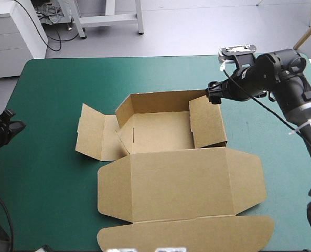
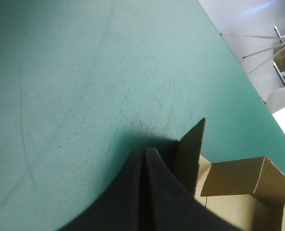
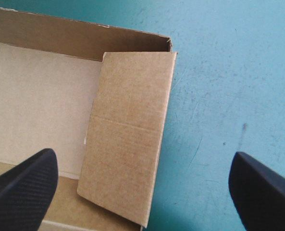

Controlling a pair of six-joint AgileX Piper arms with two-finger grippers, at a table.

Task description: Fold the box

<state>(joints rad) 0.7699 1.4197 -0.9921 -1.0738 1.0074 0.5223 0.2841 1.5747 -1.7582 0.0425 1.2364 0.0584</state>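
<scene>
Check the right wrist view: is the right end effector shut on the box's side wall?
No, the right end effector has its black fingers wide apart over the box, clamping nothing.

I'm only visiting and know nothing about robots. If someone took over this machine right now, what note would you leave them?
Claws: the left claw is shut and empty, at the table's left edge, apart from the box. The right claw is open and empty, over the box's far right corner, with its fingers either side of the right wall.
Box: mid-table on the teal-green cover.
Done: the far wall and right wall are raised.
Left: the left panel is folded outward and needs raising and tucking. The lid lies flat toward the near edge.
</scene>
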